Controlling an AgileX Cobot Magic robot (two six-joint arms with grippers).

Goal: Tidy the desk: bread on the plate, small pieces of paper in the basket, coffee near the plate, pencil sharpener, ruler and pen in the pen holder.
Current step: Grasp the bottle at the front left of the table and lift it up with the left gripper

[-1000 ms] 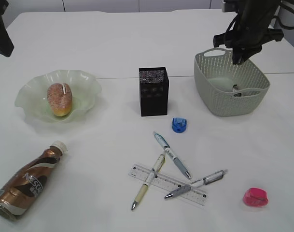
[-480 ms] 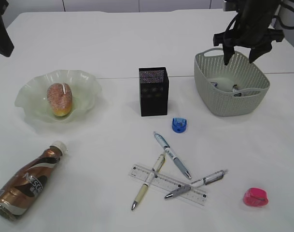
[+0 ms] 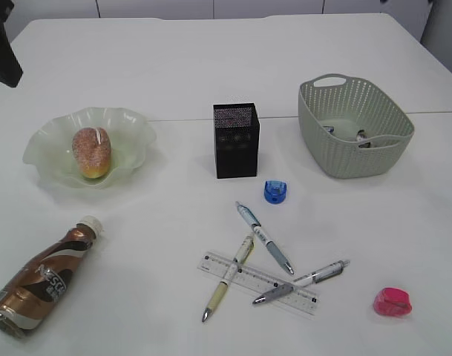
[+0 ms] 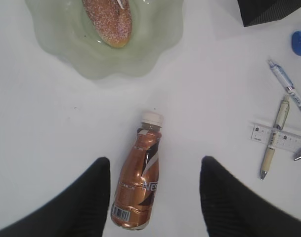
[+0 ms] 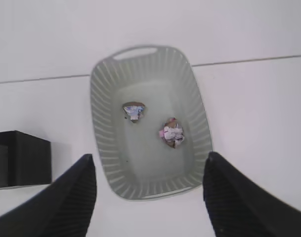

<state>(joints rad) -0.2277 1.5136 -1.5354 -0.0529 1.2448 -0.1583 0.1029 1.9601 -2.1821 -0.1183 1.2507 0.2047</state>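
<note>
Bread (image 3: 90, 152) lies on the pale green plate (image 3: 136, 126). The brown coffee bottle (image 3: 47, 274) lies on its side at the front left, and my open left gripper (image 4: 154, 160) hovers high over it, empty. My right gripper (image 5: 149, 156) is open and empty above the grey basket (image 5: 103, 153), which holds two crumpled paper pieces (image 5: 134, 110) (image 5: 171, 132). The black pen holder (image 3: 236, 141) stands mid-table. In front of it are a blue sharpener (image 3: 274, 192), three pens (image 3: 264, 238) and a clear ruler (image 3: 233, 271). A pink sharpener (image 3: 393, 302) sits front right.
A dark part of the left arm (image 3: 3, 44) shows at the top left corner of the exterior view. The right arm is outside that view. White tabletop lies between the plate, holder and basket.
My right gripper opened over the basket, a second paper piece appeared inside, and the arm rose out of the exterior view. The left side is unchanged.
</note>
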